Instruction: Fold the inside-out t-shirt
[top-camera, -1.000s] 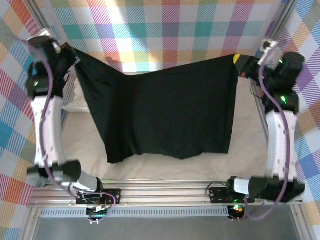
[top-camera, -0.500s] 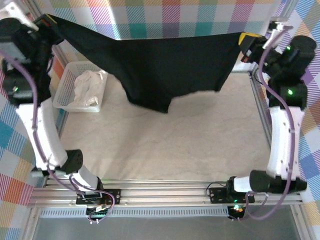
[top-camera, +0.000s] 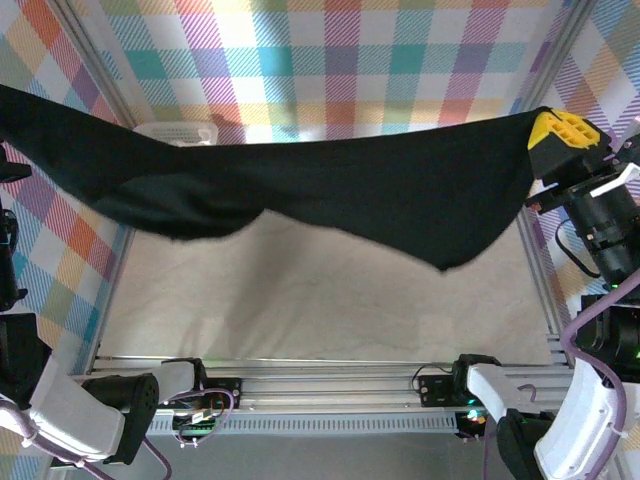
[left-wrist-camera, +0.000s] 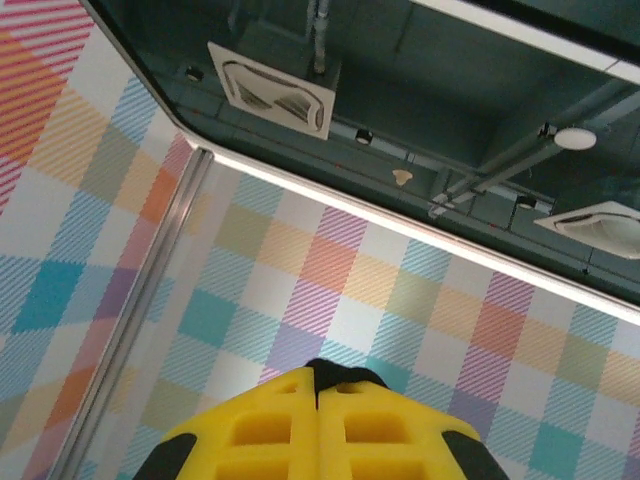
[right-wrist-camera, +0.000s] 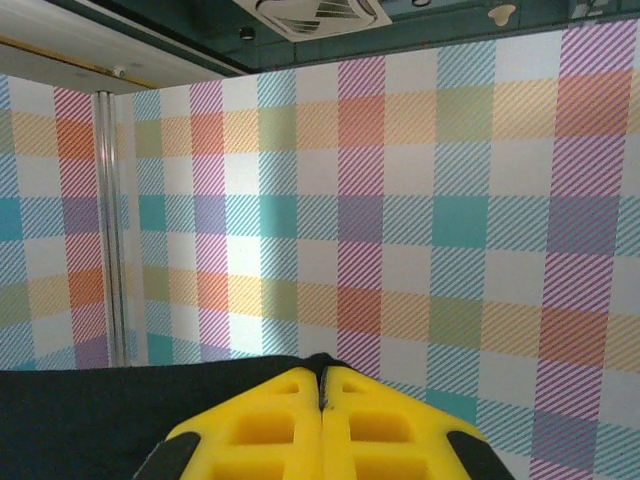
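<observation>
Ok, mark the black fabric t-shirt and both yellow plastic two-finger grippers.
black fabric t-shirt (top-camera: 340, 190): top view, middle of the hanging cloth.
right gripper (right-wrist-camera: 321, 372): right wrist view, seam between fingertips.
left gripper (left-wrist-camera: 318, 372): left wrist view, seam between fingertips.

From above, the black short-sleeved fabric t-shirt (top-camera: 330, 185) runs off the picture's left edge and covers most of the white plastic basket (top-camera: 180, 131) at the table's (top-camera: 300, 300) far-left corner. The wrist views cut the yellow fingers of the left gripper (left-wrist-camera: 320, 372) and right gripper (right-wrist-camera: 322, 372) at the bottom edge.
</observation>
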